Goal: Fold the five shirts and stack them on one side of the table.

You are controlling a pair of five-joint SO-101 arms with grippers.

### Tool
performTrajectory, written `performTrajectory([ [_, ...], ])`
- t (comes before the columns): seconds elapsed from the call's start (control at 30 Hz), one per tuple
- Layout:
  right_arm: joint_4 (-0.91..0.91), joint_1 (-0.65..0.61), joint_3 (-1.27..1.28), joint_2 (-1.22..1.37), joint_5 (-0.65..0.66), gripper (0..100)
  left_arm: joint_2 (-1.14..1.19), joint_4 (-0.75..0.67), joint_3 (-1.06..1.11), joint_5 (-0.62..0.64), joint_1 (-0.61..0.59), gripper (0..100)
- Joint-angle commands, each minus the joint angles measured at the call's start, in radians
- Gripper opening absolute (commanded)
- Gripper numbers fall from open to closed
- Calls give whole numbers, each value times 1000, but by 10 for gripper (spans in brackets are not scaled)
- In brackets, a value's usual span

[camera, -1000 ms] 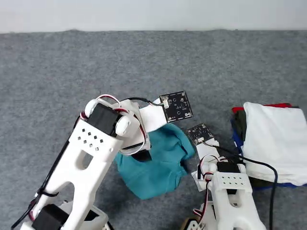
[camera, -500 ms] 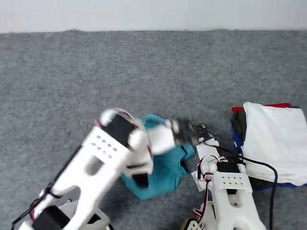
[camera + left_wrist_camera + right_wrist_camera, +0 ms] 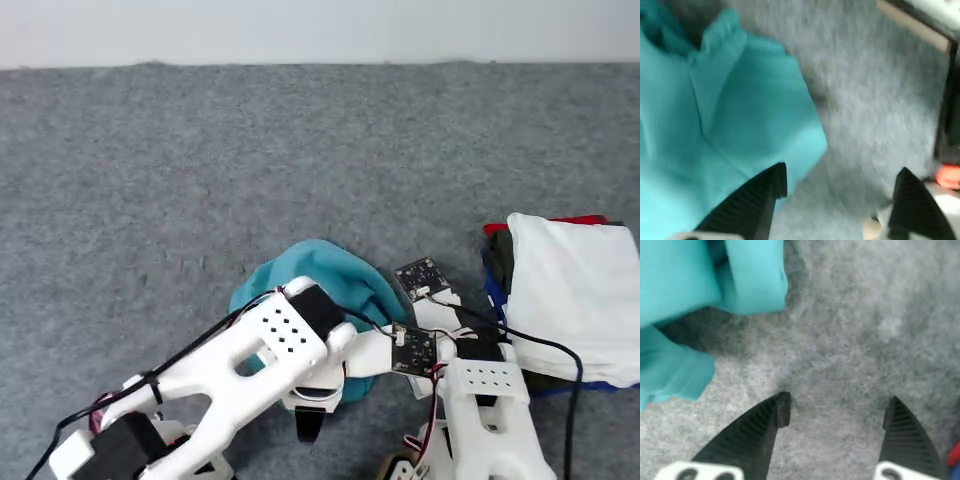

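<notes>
Just past shirt (image 3: 690, 280) edge, bare table (image 3: 850, 340)

Grey felt table cover (image 3: 300, 150) before me, spanning left to right; white wall (image 3: 320, 30) along far edge.

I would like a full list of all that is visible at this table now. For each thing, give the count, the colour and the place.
table: one, grey, under everything.
wall: one, white, behind the table's far edge.
teal shirt: one, teal, crumpled, front middle of the table.
white shirt: one, white, folded, on top of the stack at the right side.
lower shirts: count unclear; red, blue and dark edges show under the white shirt.
left arm: one, white, leaning across the teal shirt.
right arm: one, white, next to the stack.
left gripper: one, black fingers, open, at the teal shirt's edge.
right gripper: one, black fingers, open, over bare table beside the teal shirt.
</notes>
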Motion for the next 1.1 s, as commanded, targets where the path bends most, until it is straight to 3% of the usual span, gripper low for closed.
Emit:
performTrajectory([
  [0.0, -31, -4, 0, 15, -8, 307, 98, -98, 39, -12, 52, 331],
  [0.23, -30, 8, 0, 8, -8, 307, 348, -176, 27, -8, -14, 331],
  [0.4, -27, 242, -44, 5, -12, 307, 506, -184, -61, -8, -153, 318],
  [0.57, -31, 414, -106, 5, -40, 307, 559, -123, -177, -8, -229, 216],
  [0.83, -30, 443, -138, 5, -86, 307, 563, -112, -217, -12, -242, 9],
  [1.07, -30, 440, -130, 8, -86, 307, 440, 89, -392, -12, -307, 13],
])
